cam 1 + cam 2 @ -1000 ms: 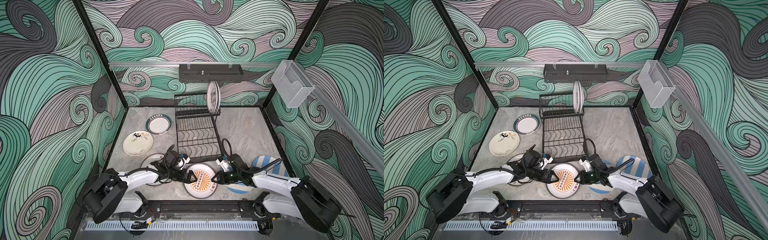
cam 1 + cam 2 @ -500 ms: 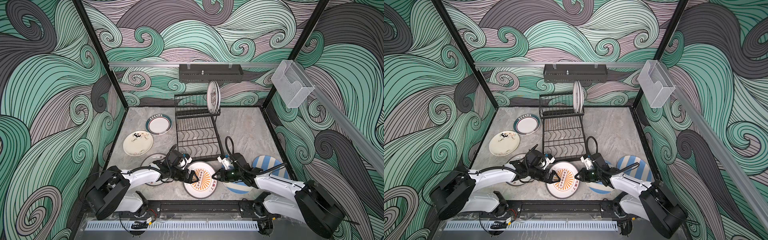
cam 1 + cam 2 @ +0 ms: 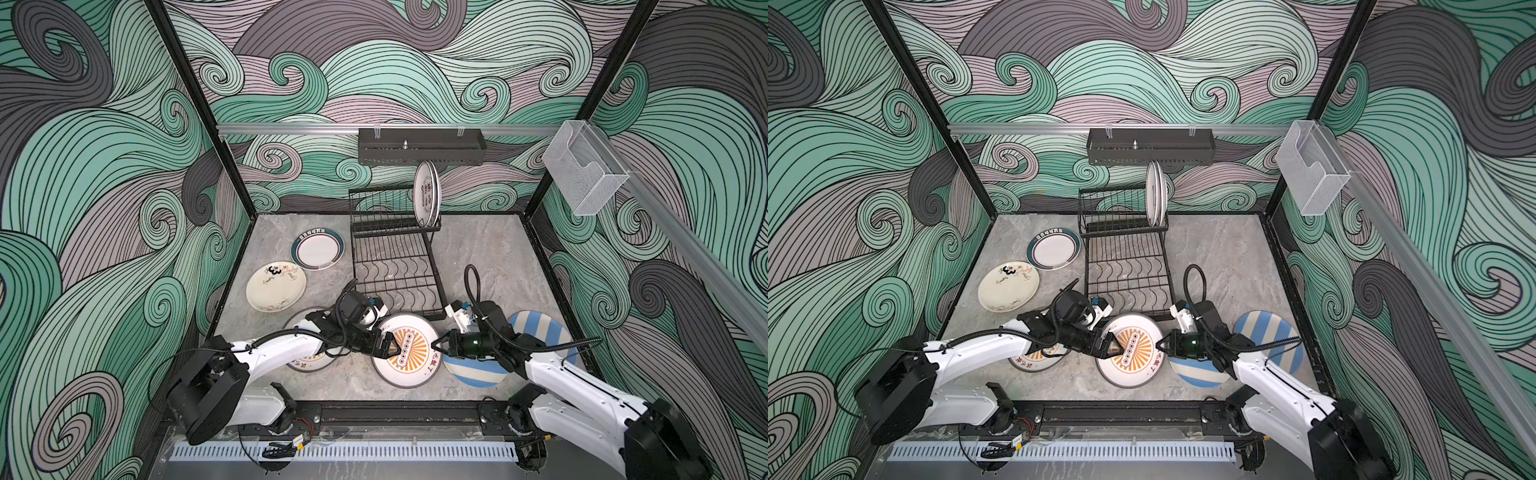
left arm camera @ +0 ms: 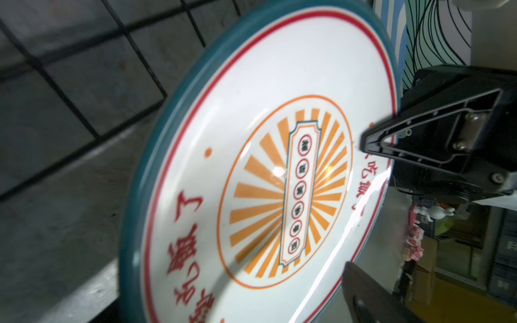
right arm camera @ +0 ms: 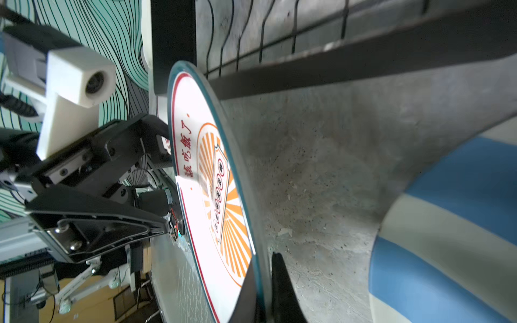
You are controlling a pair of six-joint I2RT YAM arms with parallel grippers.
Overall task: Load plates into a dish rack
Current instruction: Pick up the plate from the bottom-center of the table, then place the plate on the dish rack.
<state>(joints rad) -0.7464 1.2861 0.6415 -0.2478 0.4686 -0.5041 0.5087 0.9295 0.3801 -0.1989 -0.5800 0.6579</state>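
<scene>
An orange-sunburst plate sits tilted in front of the black wire dish rack. My right gripper is shut on the plate's right rim. From the other side, my left gripper stands open with its tips over the plate's left part, holding nothing. Two plates stand upright in the rack's upper tier. A second sunburst plate lies under my left arm.
A teal-rimmed plate and a cream plate lie left of the rack. Blue-striped plates lie under my right arm. A black perforated shelf hangs on the back wall. A clear box hangs on the right.
My right gripper has closed on the sunburst plate's right rim. Both arms and the plate have shifted slightly toward the rack. The left gripper stays open.
</scene>
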